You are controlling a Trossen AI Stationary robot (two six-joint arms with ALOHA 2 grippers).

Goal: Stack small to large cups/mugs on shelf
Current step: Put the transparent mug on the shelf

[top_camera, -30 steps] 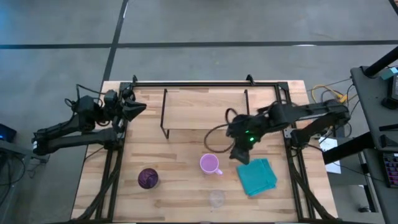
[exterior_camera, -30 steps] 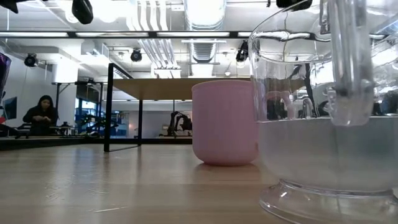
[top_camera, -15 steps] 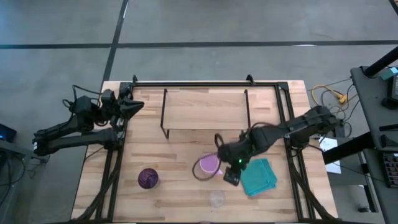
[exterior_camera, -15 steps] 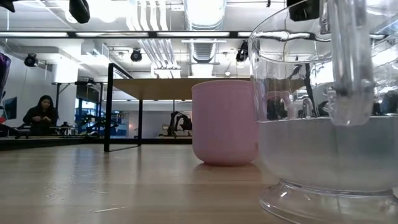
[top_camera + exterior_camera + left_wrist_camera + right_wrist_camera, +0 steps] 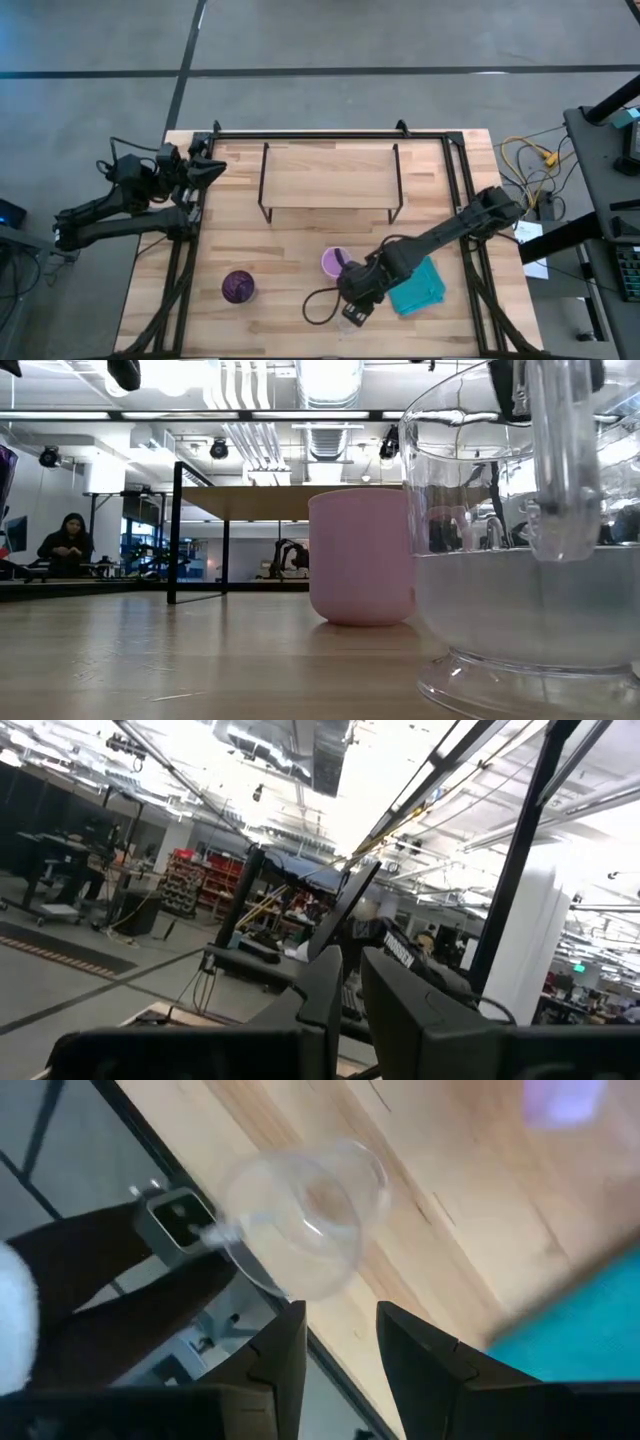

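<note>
The tiny clear glass cup [image 5: 300,1220] stands on its foot near the table's near edge and fills the right of the low view [image 5: 520,560]. My right gripper [image 5: 351,309] hovers open just above it, fingers pointing down, touching nothing. The pink mug [image 5: 336,263] stands upright just beyond it. The dark purple tumbler [image 5: 238,287] stands upright to the left. The shelf [image 5: 330,180] stands on its black legs at the back, with nothing on its top board. My left gripper [image 5: 208,168] waits shut at the table's far left corner.
A teal cloth [image 5: 415,284] lies flat to the right of the pink mug, under my right arm. A black cable loop [image 5: 318,305] trails from the right wrist onto the table. Black frame rails [image 5: 330,134] run along the back and sides.
My right gripper has swept from beside the shelf's right legs toward the table's near edge, past the pink mug, and now stands over the clear glass cup. The cups have stayed where they were.
</note>
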